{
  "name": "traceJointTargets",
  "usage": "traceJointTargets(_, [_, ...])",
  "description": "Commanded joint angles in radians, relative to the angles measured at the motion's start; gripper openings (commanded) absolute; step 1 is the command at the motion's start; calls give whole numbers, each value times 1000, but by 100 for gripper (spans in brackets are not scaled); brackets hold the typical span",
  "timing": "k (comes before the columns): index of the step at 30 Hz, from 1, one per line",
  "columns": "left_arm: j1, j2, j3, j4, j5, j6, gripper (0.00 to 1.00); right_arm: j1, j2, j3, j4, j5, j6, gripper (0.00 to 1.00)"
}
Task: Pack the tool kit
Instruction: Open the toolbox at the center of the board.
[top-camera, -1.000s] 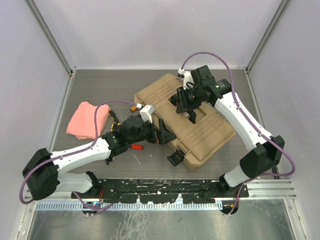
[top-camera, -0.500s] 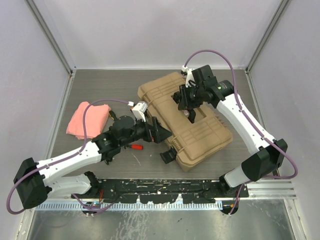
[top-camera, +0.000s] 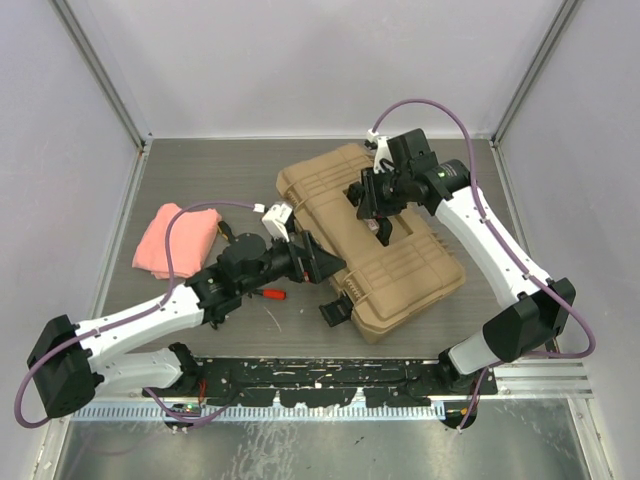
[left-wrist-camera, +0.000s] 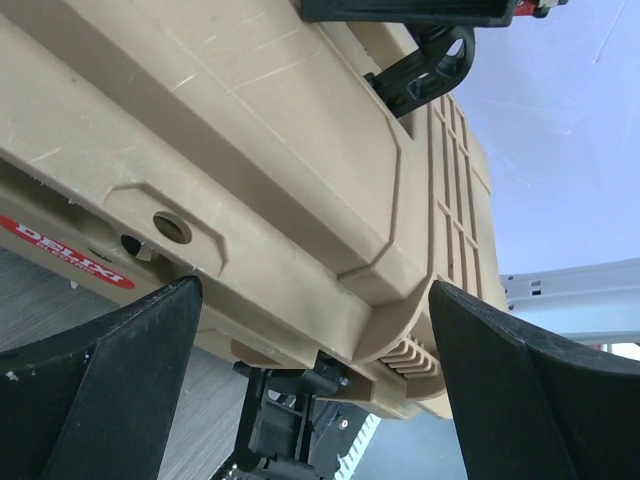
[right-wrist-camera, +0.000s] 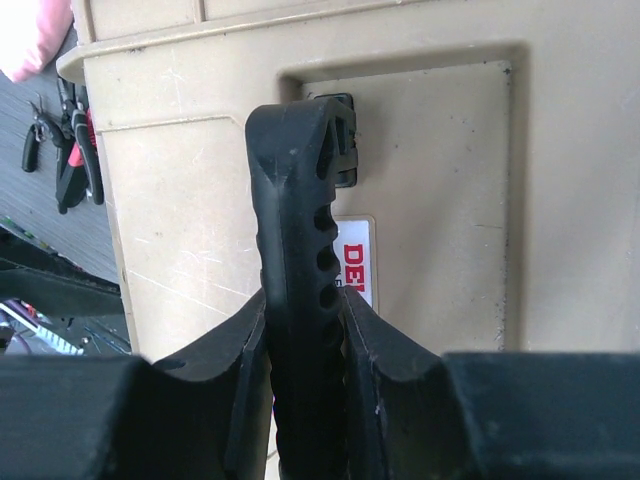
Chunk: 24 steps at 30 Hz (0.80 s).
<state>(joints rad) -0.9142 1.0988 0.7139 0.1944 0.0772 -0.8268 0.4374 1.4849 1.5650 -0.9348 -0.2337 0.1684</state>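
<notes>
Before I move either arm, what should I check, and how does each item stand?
1. Right pincer shut on the carry handle: ok.
2. Left pincer open, facing the tan case: ok.
3. Lid down: ok.
4. Front latch fastened: cannot tell.
5. Tools all packed: not ok; a red-handled screwdriver and pliers lie on the table.
6. Pink cloth apart from the case: ok.

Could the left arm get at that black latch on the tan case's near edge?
Probably yes: the left fingers stand wide open right by the case, and the latch shows between them, with nothing blocking.
</notes>
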Motion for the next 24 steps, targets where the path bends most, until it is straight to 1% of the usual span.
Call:
traceJointTargets(1, [1,-31,-28,113,-38,-40,98,-28,-77,64,152,-61,84,1])
traceJointTargets(4, [3,-31,-40,147,-43,-65,98,-32,-80,60,164,-91,90,1])
traceJointTargets(8, [3,-8,-55,238,-44,-140,98,-43,-86,51,186,-130,100,1])
traceJointTargets(15, [3,38,-25,308,13,-168,98,-63,-88,38,192,-151,105,1])
traceJointTargets(20, [3,50,-16,318,33,-167,98,-64,-90,41,186,-148,102,6])
traceJointTargets(24, [2,68,8,329,74,-153,98,-64,-84,53,158,-139,97,15])
